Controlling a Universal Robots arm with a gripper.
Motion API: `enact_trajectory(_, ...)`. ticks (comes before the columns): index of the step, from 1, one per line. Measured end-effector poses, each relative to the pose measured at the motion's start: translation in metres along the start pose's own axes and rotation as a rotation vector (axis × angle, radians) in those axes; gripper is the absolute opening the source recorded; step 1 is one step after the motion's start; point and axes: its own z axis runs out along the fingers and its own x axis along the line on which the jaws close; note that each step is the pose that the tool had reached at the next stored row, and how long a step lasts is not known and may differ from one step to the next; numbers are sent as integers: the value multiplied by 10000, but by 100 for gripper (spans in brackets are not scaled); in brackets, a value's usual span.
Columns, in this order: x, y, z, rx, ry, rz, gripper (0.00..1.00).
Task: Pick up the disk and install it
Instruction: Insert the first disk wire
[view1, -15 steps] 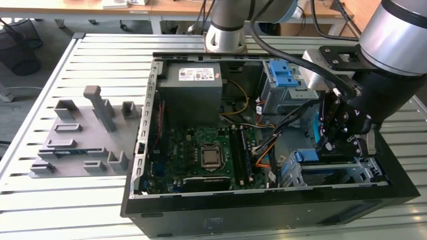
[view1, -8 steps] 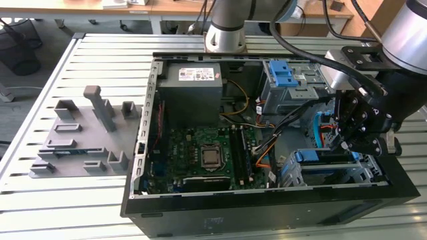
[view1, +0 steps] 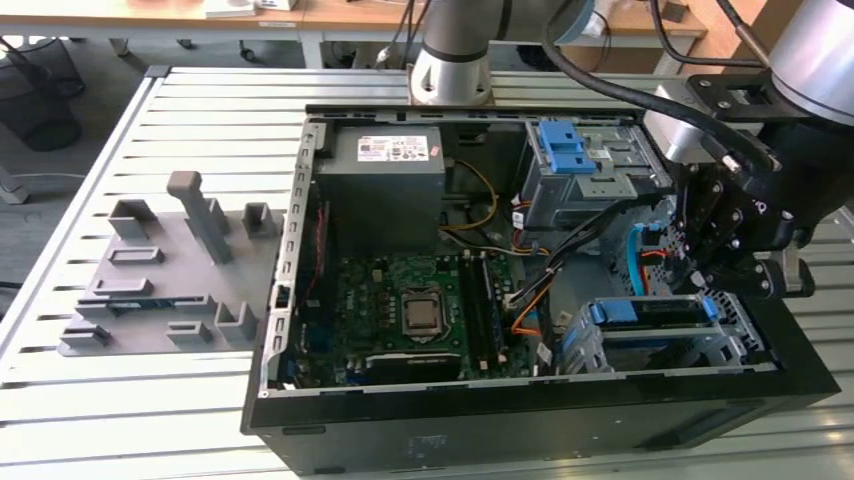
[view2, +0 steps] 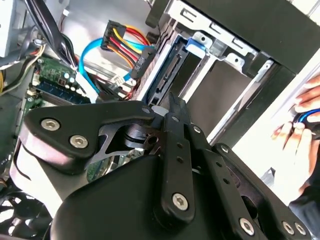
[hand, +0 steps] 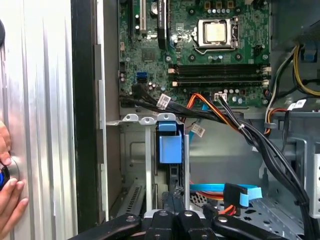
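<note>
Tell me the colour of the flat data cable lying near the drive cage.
Light blue flat data cable, clearest in the first wrist view.

Pincer above disk seated in case cage.

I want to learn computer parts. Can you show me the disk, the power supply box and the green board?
the disk (view1: 650, 313), exterior view, its blue-railed top edge.
the power supply box (view1: 387, 190), exterior view, its grey face.
the green board (view1: 367, 300), exterior view, bare patch beside the socket.

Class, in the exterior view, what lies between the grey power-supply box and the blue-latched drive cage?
Loose cables, seen in the exterior view, between power-supply box and drive cage.
</note>
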Motion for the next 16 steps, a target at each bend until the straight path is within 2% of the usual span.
enact_trajectory(4, -50, -2, -30, 246, -8, 30, 11)
enact_trajectory(5, -73, -4, -31, 270, -9, 34, 11)
enact_trajectory(10, -180, -4, -34, 292, -7, 47, 11)
enact_trajectory(16, -190, -4, -35, 293, -3, 49, 11)
